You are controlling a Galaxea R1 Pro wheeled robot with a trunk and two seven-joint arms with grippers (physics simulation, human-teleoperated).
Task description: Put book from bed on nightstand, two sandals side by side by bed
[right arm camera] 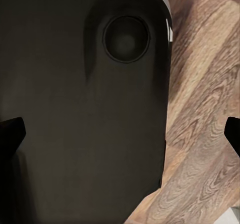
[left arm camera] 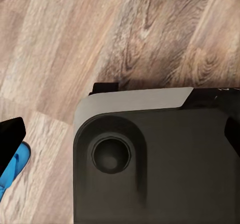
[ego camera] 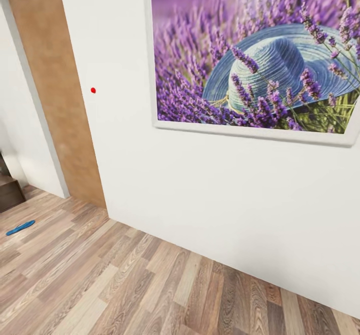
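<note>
While the base was in transit, one sandal (ego camera: 20,227) was seen on the floor (ego camera: 150,285) near the door (ego camera: 55,90); right fingers (right arm camera: 11,134) spread empty, left's state unclear. Approach needed next.

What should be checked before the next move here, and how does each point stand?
1. Bright blue flip-flop sandal located on the wood-plank floor: ok.
2. Second sandal located: cannot tell; a blue piece shows by the left claw.
3. Book located: not ok.
4. Bed or nightstand identified: cannot tell; a dark brown wooden piece sits at the frame edge.
5. Right claw empty: ok.
6. Left claw state: cannot tell.
</note>
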